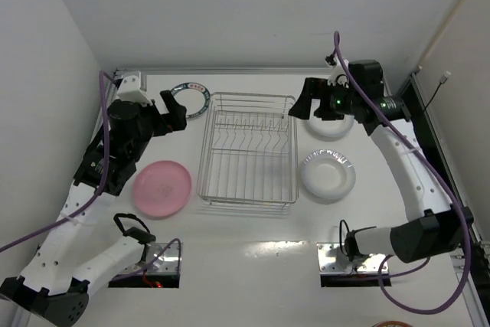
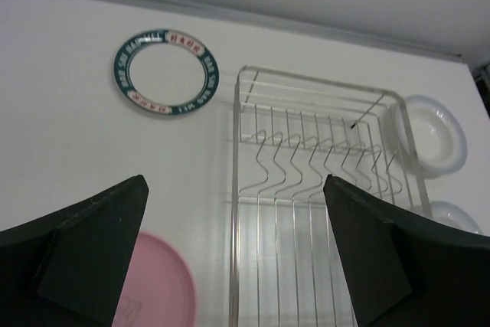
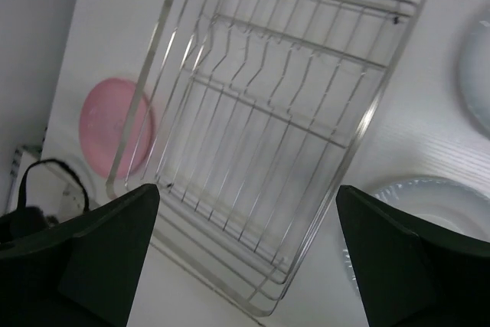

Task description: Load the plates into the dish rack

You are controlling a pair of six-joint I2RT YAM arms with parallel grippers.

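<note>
The silver wire dish rack (image 1: 204, 160) stands mid-table with nothing in it. The pink plate (image 1: 161, 188) lies flat to its left. The blue-rimmed plate (image 1: 191, 99) lies at the back left. A plain white plate (image 1: 331, 126) lies right of the rack at the back, and the ribbed white plate (image 1: 328, 174) lies in front of it. My left gripper (image 1: 178, 112) is open and empty, in the air between the blue-rimmed plate and the pink plate. My right gripper (image 1: 306, 101) is open and empty above the rack's back right corner. In the left wrist view the open gripper (image 2: 236, 189) frames the rack (image 2: 236, 151).
White walls close the table at the back and both sides. A black rail (image 1: 417, 101) runs along the right edge. Metal base plates (image 1: 157, 262) (image 1: 337, 259) and purple cables sit at the near edge.
</note>
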